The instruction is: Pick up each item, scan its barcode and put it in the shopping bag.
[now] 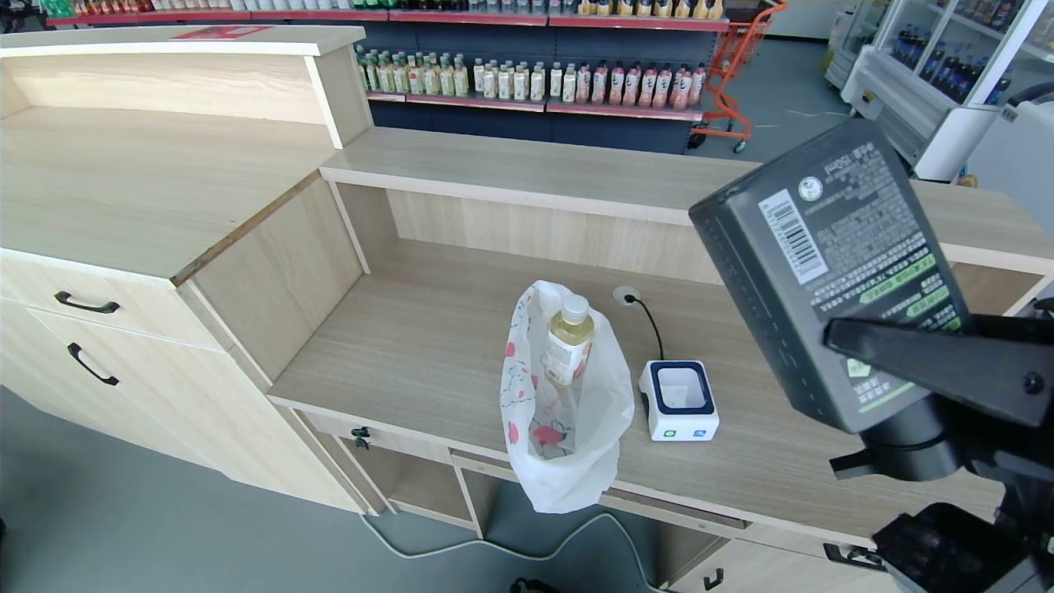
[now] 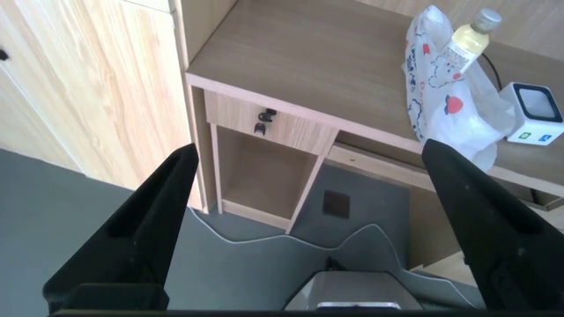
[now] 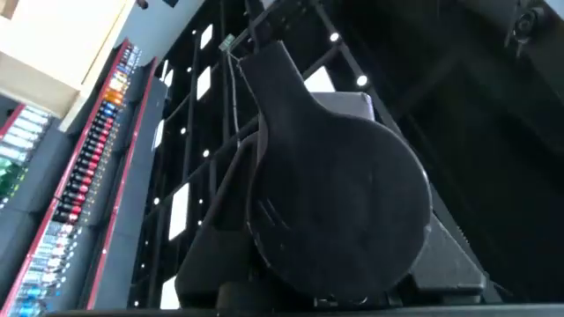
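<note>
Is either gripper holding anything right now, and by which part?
The right gripper holds the dark container, clamped across its lower end. The left gripper is open and empty.

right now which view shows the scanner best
The head view: the scanner sits whole on the counter beside the bag, window facing up. The left wrist view catches it far off at the picture's edge. The right wrist view faces upward, away from the counter.

Left claw (image 2: 310,154) and right claw (image 1: 832,399): matte black, broad tapering fingers (image 2: 150,238) (one screw (image 1: 1033,383)).
</note>
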### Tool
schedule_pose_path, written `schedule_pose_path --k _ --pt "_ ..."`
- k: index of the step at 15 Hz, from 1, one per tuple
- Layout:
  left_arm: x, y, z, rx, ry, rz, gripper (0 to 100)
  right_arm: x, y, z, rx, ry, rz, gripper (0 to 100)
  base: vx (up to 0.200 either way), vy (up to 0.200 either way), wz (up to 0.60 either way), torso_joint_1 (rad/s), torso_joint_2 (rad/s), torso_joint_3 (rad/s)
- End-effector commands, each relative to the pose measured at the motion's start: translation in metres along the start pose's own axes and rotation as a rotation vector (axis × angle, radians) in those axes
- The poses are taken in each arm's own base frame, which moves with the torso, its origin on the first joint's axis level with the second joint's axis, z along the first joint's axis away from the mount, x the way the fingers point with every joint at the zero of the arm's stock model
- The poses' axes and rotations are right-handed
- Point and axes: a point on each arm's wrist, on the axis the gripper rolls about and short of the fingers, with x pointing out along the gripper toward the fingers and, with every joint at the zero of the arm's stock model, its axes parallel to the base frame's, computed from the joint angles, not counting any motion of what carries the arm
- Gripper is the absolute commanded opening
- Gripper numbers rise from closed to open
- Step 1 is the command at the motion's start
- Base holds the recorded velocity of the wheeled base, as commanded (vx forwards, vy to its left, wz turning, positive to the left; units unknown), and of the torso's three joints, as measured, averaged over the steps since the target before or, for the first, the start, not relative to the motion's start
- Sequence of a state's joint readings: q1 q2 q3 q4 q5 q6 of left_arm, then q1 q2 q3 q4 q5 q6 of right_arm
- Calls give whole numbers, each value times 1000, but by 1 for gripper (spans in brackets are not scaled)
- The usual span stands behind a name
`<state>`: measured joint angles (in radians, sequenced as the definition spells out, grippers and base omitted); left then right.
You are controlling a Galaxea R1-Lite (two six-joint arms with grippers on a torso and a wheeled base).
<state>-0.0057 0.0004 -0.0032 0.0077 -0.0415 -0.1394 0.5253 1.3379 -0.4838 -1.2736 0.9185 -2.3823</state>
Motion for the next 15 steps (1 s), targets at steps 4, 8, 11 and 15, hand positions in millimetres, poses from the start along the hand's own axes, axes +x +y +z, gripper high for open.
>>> schedule_pose_path --k 4,8,11,15 --pt "0 0 0 0 0 0 100 12 -10 12 29 -66 -96 0 0 0 0 0 0 0" --pt "0 0 0 0 0 0 100 8 -20 12 77 -116 -105 0 0 0 0 0 0 0" --pt "0 0 0 0 0 0 100 3 -29 10 62 -134 -140 0 0 0 0 0 0 0" --pt "0 0 0 0 0 0 100 -9 -43 9 73 -175 -160 0 0 0 0 0 0 0"
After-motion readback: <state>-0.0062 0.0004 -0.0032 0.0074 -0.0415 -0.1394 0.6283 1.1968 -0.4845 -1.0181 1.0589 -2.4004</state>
